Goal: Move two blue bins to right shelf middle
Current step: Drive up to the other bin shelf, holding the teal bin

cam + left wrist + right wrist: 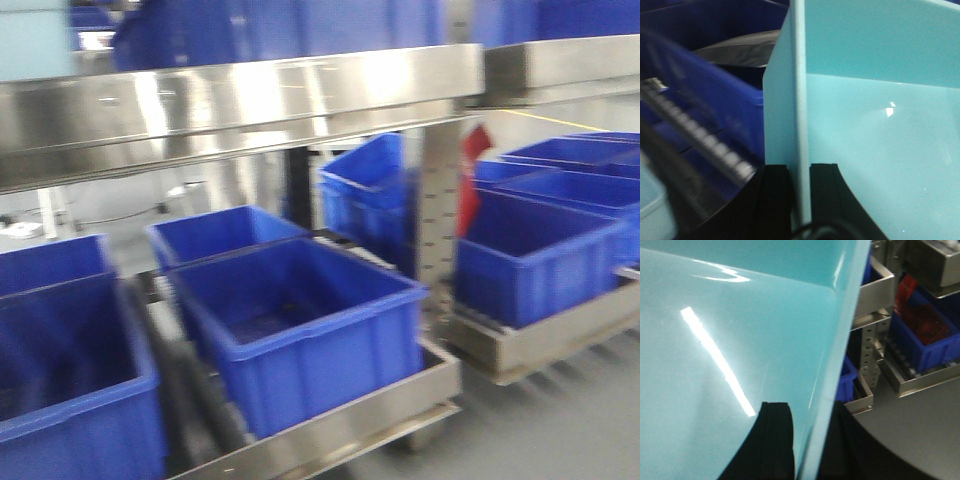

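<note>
1. The pale turquoise bin [880,125] fills both wrist views. In the left wrist view its thin wall runs from 6 o'clock up to 12 o'clock, with the glossy inside spreading toward 3 o'clock. It appears to be carried between the arms and resting on no shelf. I cannot tell whether a second bin is nested with it.
2. The left gripper [800,172] is clamped on that wall at 6 o'clock, with one black finger on each face.
3. The right gripper [807,415] pinches the opposite wall the same way, at 6 o'clock in its view.
4. Risk: each hold is a narrow pinch on slick plastic. If the arms drift apart or rise unevenly, the bin could tilt or slide out.
5. Risk: the front view is smeared, which suggests motion. A sudden stop could swing the load against the fingers.
6. Risk: a steel post [440,200] stands at 3 o'clock from centre, between the racks. Cutting the approach close could knock the bin into it.
7. Risk: the right rack [560,65], at 2 o'clock, has dark blue bins [530,255] on the tier below it. Coming in low could strike them.
8. Risk: the bin blocks most of both wrist views, so the arms have little sight of the gap around the load.
</note>
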Robot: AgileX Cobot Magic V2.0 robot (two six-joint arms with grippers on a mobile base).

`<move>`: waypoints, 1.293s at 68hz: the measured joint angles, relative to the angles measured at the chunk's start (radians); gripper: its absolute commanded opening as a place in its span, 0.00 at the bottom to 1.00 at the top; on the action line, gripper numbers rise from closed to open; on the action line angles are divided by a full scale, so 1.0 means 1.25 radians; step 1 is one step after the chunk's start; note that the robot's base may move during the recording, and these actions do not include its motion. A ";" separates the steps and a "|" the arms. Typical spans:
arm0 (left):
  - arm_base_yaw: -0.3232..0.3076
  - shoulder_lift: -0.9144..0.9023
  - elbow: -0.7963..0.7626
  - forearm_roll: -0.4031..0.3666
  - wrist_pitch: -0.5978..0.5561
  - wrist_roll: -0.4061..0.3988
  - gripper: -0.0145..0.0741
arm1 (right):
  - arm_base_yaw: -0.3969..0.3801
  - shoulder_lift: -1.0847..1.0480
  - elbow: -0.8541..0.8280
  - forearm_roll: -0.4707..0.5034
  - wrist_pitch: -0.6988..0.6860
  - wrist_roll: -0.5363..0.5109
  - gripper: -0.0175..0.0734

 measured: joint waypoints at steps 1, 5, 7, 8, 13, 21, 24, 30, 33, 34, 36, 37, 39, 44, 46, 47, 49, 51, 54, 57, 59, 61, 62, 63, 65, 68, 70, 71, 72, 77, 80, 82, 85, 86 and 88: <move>0.000 0.000 0.000 0.000 0.000 0.000 0.04 | 0.000 0.000 0.000 0.000 0.000 0.000 0.03; 0.000 0.000 0.000 0.000 0.000 0.000 0.04 | 0.000 0.000 0.000 0.000 0.000 0.000 0.03; 0.000 0.000 0.000 0.000 0.000 0.000 0.04 | 0.000 0.000 0.000 0.000 0.000 0.000 0.03; 0.000 0.000 0.000 0.000 0.000 0.000 0.04 | 0.000 0.000 0.000 0.000 0.000 0.000 0.03; 0.000 0.000 0.000 0.000 0.000 0.000 0.04 | 0.000 0.000 0.000 0.000 0.000 0.000 0.03; 0.000 0.000 0.000 0.000 0.000 0.000 0.04 | 0.000 0.000 0.000 0.000 0.000 0.000 0.03; 0.000 0.000 0.000 0.000 0.000 0.000 0.04 | 0.000 0.000 0.000 0.000 0.000 0.000 0.03; 0.000 0.000 0.000 0.000 0.000 0.000 0.04 | 0.000 0.000 0.000 0.000 0.000 0.000 0.03; 0.000 0.000 0.000 0.000 0.000 0.000 0.04 | 0.000 0.000 0.000 0.000 0.000 0.000 0.03; 0.000 0.000 0.000 0.000 0.000 0.000 0.04 | 0.000 0.000 0.000 0.000 0.000 0.000 0.03; 0.000 0.000 0.000 0.000 0.000 0.000 0.04 | 0.000 0.000 0.000 0.000 0.000 0.000 0.03; 0.000 0.000 0.000 0.000 0.000 0.000 0.04 | 0.000 0.000 0.000 0.000 0.000 0.000 0.03; 0.000 0.000 0.000 0.000 0.000 0.000 0.04 | 0.000 0.000 0.000 0.000 0.000 0.000 0.03; 0.000 0.000 0.000 0.000 0.000 0.000 0.04 | 0.000 0.000 0.000 0.000 0.000 0.000 0.03; 0.000 0.000 0.000 0.000 0.000 0.000 0.04 | 0.000 0.000 0.000 0.000 0.000 0.000 0.03; 0.000 0.000 0.000 0.000 0.000 0.000 0.04 | 0.000 0.000 0.000 0.000 0.000 0.000 0.03; 0.000 0.000 0.000 0.000 0.000 0.000 0.04 | 0.000 0.000 0.000 0.000 0.000 0.000 0.03; 0.000 0.000 0.000 0.000 0.000 0.000 0.04 | 0.000 0.000 0.000 0.000 0.000 0.000 0.03; 0.000 0.000 0.000 0.000 0.000 0.000 0.04 | 0.000 0.000 0.000 0.000 0.000 0.000 0.03; 0.000 0.000 0.000 0.002 0.000 0.000 0.04 | 0.000 0.000 0.000 0.000 0.000 0.000 0.03; 0.000 0.000 0.000 0.002 0.000 0.000 0.04 | 0.000 0.000 0.000 0.001 0.000 0.000 0.03; 0.000 0.000 0.000 0.002 0.000 0.000 0.04 | 0.000 0.000 0.000 0.001 0.000 0.000 0.03; 0.000 0.000 0.000 0.002 0.000 0.000 0.04 | 0.000 0.000 0.000 0.001 0.000 0.000 0.03; 0.000 0.000 0.000 0.002 0.000 0.000 0.04 | 0.000 0.000 0.000 0.001 0.000 0.000 0.03; 0.000 0.000 0.000 0.002 0.000 0.000 0.04 | 0.000 0.000 0.000 0.001 0.000 0.000 0.03; 0.000 0.000 0.000 0.002 0.000 0.000 0.04 | 0.000 0.000 0.000 0.001 0.000 0.000 0.03; 0.000 0.000 0.000 0.002 0.000 0.000 0.04 | 0.000 0.000 0.000 0.001 0.000 0.000 0.03; 0.000 0.000 0.000 0.002 0.000 0.000 0.04 | 0.000 0.000 0.000 0.001 0.000 0.000 0.03; 0.000 0.000 0.000 0.002 0.000 0.000 0.04 | 0.000 0.000 0.000 0.001 0.000 0.000 0.03; 0.000 0.000 0.000 0.002 0.000 0.000 0.04 | 0.000 0.000 0.000 0.001 0.000 0.000 0.03; 0.000 0.000 0.000 0.002 0.000 0.000 0.04 | 0.000 0.000 0.000 0.001 0.000 0.000 0.03; 0.000 0.000 0.000 0.002 0.000 0.000 0.04 | 0.000 0.000 0.000 0.001 0.000 0.000 0.03; 0.000 0.000 0.000 0.002 0.000 0.000 0.04 | 0.000 0.000 0.000 0.001 0.000 0.000 0.03; 0.000 0.000 0.000 0.002 0.000 0.000 0.04 | 0.000 0.000 0.000 0.001 0.000 0.000 0.03; 0.000 0.000 0.000 0.002 0.000 0.000 0.04 | 0.000 0.000 0.000 0.001 0.000 0.000 0.03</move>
